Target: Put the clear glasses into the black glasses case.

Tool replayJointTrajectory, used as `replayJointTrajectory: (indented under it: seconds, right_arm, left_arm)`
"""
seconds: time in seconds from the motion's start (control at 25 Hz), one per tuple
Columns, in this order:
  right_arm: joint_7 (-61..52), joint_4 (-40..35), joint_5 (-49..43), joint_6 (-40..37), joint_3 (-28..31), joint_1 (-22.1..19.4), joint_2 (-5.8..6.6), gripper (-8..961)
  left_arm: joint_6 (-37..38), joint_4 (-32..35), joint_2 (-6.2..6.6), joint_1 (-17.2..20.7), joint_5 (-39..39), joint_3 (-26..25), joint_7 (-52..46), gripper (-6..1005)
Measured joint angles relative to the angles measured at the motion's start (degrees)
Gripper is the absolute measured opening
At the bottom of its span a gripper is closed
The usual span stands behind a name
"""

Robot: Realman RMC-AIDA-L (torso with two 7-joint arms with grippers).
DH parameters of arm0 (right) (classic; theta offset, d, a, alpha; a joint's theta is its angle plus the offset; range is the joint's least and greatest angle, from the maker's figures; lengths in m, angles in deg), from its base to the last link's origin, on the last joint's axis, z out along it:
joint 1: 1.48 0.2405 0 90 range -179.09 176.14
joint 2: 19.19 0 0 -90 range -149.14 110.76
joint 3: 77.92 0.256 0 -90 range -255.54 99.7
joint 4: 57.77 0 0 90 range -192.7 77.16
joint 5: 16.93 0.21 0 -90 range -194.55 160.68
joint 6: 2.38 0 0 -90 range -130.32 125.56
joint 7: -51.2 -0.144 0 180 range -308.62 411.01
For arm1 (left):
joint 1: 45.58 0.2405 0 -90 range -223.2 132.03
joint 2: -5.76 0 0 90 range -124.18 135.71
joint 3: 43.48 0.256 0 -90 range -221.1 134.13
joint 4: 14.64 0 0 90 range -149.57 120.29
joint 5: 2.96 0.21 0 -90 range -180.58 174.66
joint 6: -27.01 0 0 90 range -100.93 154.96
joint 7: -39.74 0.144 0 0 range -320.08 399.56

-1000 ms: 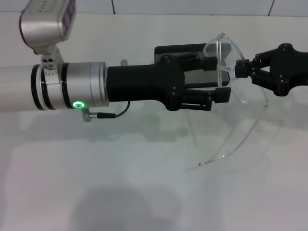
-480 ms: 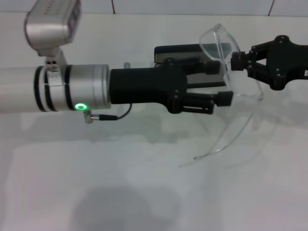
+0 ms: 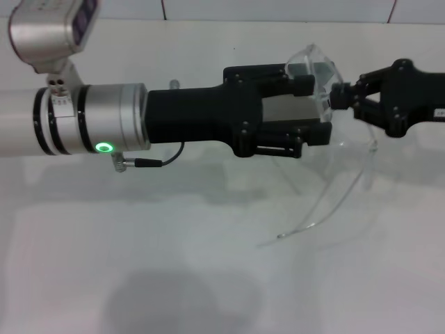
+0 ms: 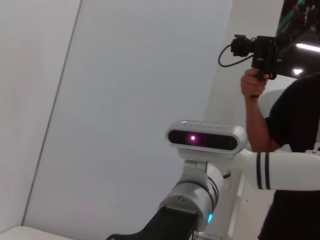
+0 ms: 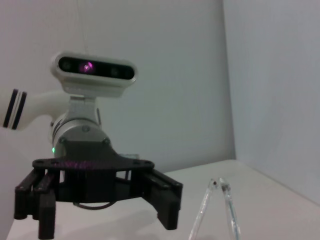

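Observation:
The clear glasses (image 3: 314, 68) hang above the table at the right. My right gripper (image 3: 339, 96) is shut on their frame, with the lens tipped toward the left arm. Their thin temple arms (image 3: 327, 202) trail down toward the table, and their tips (image 5: 216, 210) also show in the right wrist view. The black glasses case (image 3: 245, 70) lies open on the table and is mostly hidden behind my left gripper (image 3: 316, 110); a strip of its grey lining (image 3: 288, 109) shows between the fingers. That left gripper (image 5: 100, 215) is open and well above the case, just left of the glasses.
The left forearm (image 3: 104, 125) spans the scene from the left edge to the middle. A white table (image 3: 174, 257) fills the front. In the left wrist view a person (image 4: 280, 130) holds a camera behind the right arm (image 4: 285, 170).
The right gripper carried the glasses slightly left, tipping the lens over the case. The left arm shifted a little left and up, its fingers still open.

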Motion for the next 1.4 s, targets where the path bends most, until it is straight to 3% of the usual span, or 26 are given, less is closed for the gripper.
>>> replayJointTrajectory:
  seconds: [0.4,0.64,0.8,1.08,1.24,1.4]
  right_arm:
    - [1.1,1.4,-2.3,-0.8,-0.6,1.8,-0.98,69]
    - [1.3,1.5,-2.0,-0.2,0.9,1.2,-0.99,68]
    - [1.6,1.6,-1.0,3.6,4.2,-0.1,-1.15,68]
    - [9.5,2.9,15.7,3.0,6.1,-4.4,-1.19,70]
    - [15.1,7.3,26.8,-2.0,6.1,-5.1,-1.14,71]
    - [20.1,12.2,32.4,-5.6,4.3,-3.0,-1.54,72]
  left_arm:
    - [-1.6,-1.2,-0.45,-2.7,1.6,1.1,-1.7,879]
    - [-0.9,-0.8,-0.4,-1.9,1.7,0.7,-2.1,879]
    - [3.7,0.3,0.19,0.1,1.4,-1.9,-1.4,879]
    - [2.6,0.6,0.85,3.3,3.3,-4.3,-0.3,880]
    - [0.2,0.3,0.07,2.5,7.0,-4.1,-0.2,880]
    - [-0.3,-0.7,-0.72,-0.2,9.9,-2.2,-0.1,880]
